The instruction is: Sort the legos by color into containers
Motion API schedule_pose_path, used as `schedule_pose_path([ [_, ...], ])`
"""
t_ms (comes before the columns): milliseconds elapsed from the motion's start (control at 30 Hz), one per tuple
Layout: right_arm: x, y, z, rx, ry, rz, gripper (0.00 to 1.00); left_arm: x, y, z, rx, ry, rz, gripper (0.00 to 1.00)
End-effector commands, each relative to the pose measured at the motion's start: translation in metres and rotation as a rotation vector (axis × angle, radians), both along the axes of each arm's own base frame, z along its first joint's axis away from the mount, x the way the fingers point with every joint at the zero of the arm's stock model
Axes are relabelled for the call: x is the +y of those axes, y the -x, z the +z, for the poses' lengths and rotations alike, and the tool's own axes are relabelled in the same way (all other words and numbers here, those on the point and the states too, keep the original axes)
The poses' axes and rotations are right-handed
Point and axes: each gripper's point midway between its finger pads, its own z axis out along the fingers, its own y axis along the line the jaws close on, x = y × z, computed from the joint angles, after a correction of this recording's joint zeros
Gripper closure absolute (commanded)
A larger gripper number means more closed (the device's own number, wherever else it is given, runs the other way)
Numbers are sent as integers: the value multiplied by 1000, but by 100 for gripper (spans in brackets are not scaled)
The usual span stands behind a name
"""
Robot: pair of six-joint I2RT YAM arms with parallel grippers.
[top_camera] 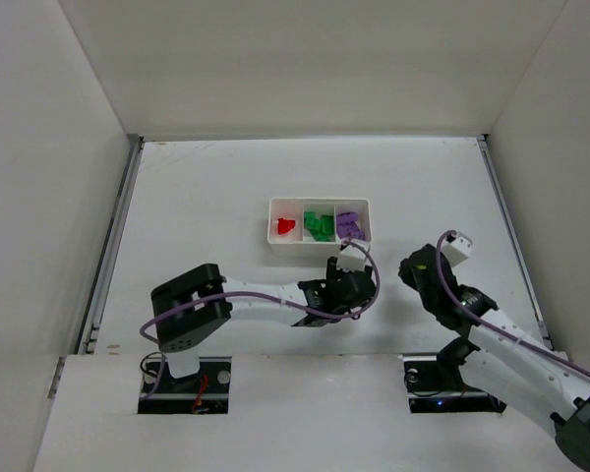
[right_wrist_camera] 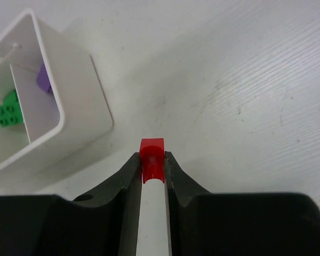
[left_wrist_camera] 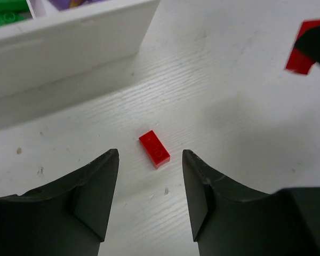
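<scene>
The left pincer (left_wrist_camera: 150,157) stands spread around a tiny red rectangular plastic brick (left_wrist_camera: 154,149). This brick lies loose on the white counter (left_wrist_camera: 229,106), just off the near wall of the small white three-compartment plastic tray (left_wrist_camera: 69,48), toward its purple end. It sits askew to the jaws, so squaring the wrist to its long sides before closing should help. The right pincer (right_wrist_camera: 152,157) is pinching a second red brick (right_wrist_camera: 152,149) beside the tray.

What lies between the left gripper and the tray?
Left wrist view: one red brick lies on the table right at the tips of the open left gripper; from there to the tray, bare table.
</scene>
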Motion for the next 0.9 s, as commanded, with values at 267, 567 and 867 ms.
schedule_pose_path([
  [267,-6,-16,5,-113,-73,13,78,-4,-1,-18,78,-86,176,51],
  [567,4,-15,-5,-109,-107,58,78,-20,1,-37,126,-98,171,53],
  [867,6,-15,-5,-115,-115,69,78,-16,-4,-53,134,-128,185,69],
])
